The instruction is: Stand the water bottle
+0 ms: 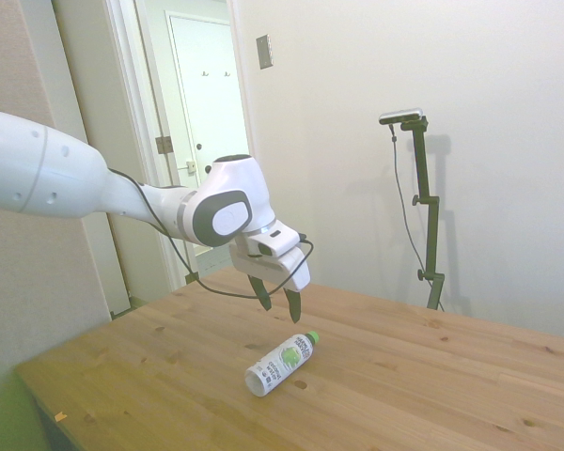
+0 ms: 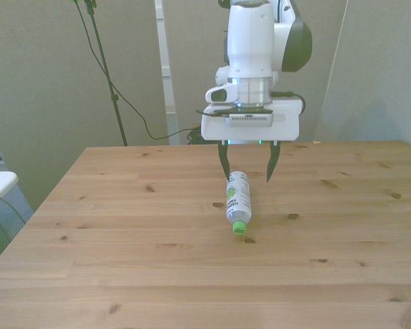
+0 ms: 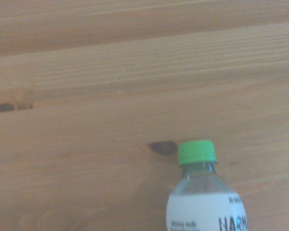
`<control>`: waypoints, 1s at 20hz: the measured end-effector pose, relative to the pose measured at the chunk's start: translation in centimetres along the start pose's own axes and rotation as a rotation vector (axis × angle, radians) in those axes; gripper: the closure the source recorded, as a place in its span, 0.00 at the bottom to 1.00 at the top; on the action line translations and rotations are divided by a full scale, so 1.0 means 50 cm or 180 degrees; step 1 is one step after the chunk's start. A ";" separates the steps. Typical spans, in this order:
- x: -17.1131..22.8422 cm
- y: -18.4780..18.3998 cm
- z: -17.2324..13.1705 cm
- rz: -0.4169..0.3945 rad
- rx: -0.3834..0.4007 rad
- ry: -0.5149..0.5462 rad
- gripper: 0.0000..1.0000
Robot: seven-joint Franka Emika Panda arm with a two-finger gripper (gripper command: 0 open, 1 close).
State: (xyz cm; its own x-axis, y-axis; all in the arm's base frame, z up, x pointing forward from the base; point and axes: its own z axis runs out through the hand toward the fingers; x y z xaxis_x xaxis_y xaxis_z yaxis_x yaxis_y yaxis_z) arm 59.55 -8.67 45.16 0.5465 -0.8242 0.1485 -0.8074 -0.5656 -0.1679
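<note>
Plainly, the small slim clear-plastic water bottle (image 2: 238, 199) with its bright green cap (image 2: 240, 225) and white label lies on its side near the middle of the pale knotty wooden worktop (image 2: 123, 233), cap toward the camera in the front view and base toward the robot. Above the bottle's base end hangs the white two-finger gripper (image 2: 246, 164), its dark fingers (image 2: 223, 163) spread well apart and pointing down, clear of the bottle; the side view shows the gripper (image 1: 278, 299) raised above the bottle (image 1: 280, 363) rather than at its level. From the wrist camera, the cap (image 3: 196, 152), neck and the label's upper edge show, with bare wood around them. Judging by its size, the bottle is probably light, and its round smooth wall is likely to roll or slip if nudged off-centre; thin plastic may also dent under a hard squeeze. A hold across the labelled body, fingers either side of its width, looks the surest, leaving the base free to be tipped down onto the wood.
</note>
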 end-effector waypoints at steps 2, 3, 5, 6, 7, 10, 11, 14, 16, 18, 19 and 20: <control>0.016 -0.019 0.039 0.0027 -0.0028 -0.0002 0.00; 0.024 -0.025 0.056 0.0042 -0.0044 -0.0006 0.00; 0.039 -0.036 0.078 0.0090 -0.0063 0.0001 0.00; 0.045 -0.039 0.086 0.0116 -0.0073 0.0006 0.00; 0.050 -0.042 0.095 0.0138 -0.0085 0.0008 0.00; 0.063 -0.044 0.123 0.0186 -0.0133 0.0001 0.00; 0.067 -0.042 0.133 0.0200 -0.0154 -0.0005 0.00; 0.078 -0.033 0.164 0.0236 -0.0209 -0.0016 0.00; 0.080 -0.032 0.181 0.0239 -0.0230 -0.0023 0.00; 0.078 -0.032 0.193 0.0243 -0.0249 -0.0035 1.00; 0.077 -0.032 0.197 0.0252 -0.0255 -0.0039 1.00; 0.077 -0.033 0.199 0.0260 -0.0260 -0.0040 1.00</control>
State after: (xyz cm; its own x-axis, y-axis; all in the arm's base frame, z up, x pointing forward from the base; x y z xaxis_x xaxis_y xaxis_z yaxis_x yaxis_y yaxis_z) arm 65.18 -11.21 36.30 0.4804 -0.8681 0.1251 -0.8645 -0.4927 -0.0990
